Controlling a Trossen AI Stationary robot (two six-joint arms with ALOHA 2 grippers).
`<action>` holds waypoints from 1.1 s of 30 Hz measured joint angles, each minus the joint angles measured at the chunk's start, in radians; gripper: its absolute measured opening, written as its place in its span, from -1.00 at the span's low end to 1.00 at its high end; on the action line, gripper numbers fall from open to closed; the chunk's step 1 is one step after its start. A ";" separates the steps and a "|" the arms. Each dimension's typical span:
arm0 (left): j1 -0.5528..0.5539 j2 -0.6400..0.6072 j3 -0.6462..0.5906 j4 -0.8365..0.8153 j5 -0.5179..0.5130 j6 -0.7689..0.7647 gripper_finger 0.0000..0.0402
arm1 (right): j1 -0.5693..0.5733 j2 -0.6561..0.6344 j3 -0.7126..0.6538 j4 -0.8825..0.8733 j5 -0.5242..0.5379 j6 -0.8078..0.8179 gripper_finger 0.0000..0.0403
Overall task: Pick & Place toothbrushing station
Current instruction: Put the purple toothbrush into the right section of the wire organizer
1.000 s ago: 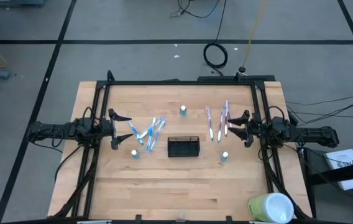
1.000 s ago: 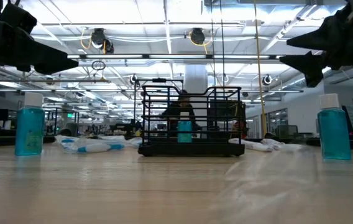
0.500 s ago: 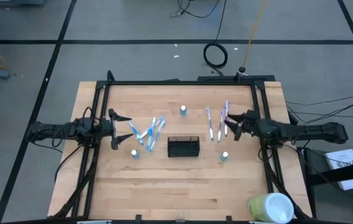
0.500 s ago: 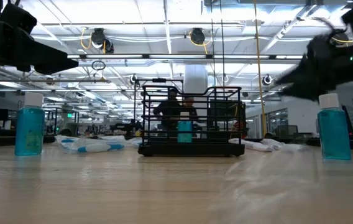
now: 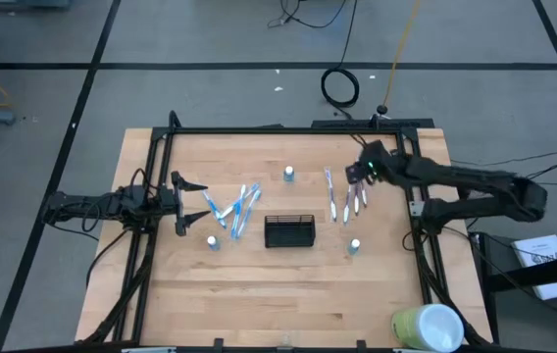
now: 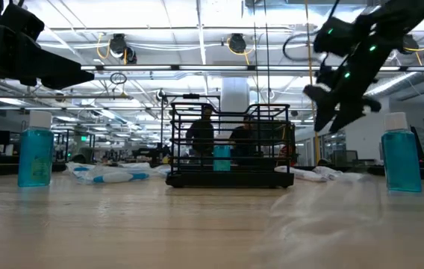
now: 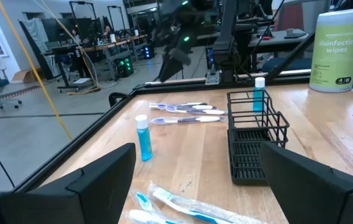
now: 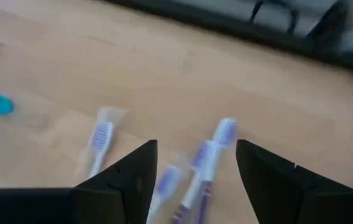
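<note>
— Where's the toothbrushing station (image 5: 289, 231)?

— Mid-table (image 5: 259, 294), upright, between the two toothbrush piles.

— And the right gripper (image 5: 358, 177)?

— Up over the purple toothbrushes (image 5: 345, 199) toward the table's far right corner, jaws spread, holding nothing.

— The left gripper (image 5: 192, 204)?

— By the left edge, jaws spread wide, empty.

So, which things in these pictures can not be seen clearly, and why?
- Purple toothbrushes, right wrist view: motion blur smears them; their count is unclear.
- Small bottle, low view: partly hidden behind the holder wires.
- Wipes canister, high view: cut off by the bottom edge.
- Left claw, left wrist view: all but the fingertips cut off by the bottom edge.
</note>
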 joint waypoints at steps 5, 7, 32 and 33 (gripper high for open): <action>0.000 0.000 0.000 0.000 0.000 0.000 0.75 | -0.104 0.151 0.001 0.072 -0.031 0.022 0.04; 0.000 0.000 0.000 0.000 0.000 0.000 0.75 | -0.128 0.187 0.001 0.077 -0.031 0.024 0.04; 0.000 0.000 0.000 0.000 0.000 0.000 0.75 | -0.202 0.380 -0.007 0.208 -0.034 -0.042 0.04; 0.000 0.000 0.000 0.000 0.000 0.000 0.75 | -0.202 0.380 -0.012 0.206 -0.035 -0.036 0.03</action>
